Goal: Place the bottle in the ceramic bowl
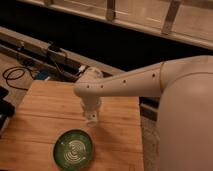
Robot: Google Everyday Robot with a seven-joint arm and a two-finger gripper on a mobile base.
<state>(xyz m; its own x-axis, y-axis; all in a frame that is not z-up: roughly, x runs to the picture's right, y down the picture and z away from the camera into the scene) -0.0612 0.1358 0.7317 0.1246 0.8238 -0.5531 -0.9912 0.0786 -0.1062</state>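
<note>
The dark-green ceramic bowl (74, 148) with pale swirl lines sits on the wooden table (40, 115) near its front edge. My gripper (92, 118) points down from the white arm (135, 82), well above the table, behind and to the right of the bowl. A whitish piece shows at its tip. I cannot tell whether this is the bottle or part of the gripper. No separate bottle lies on the table or in the bowl.
Black cables (15, 75) and a dark rail (55, 55) run behind the table's far left edge. A dark object (4, 107) sits at the left edge. The arm's large white body (187, 125) fills the right side.
</note>
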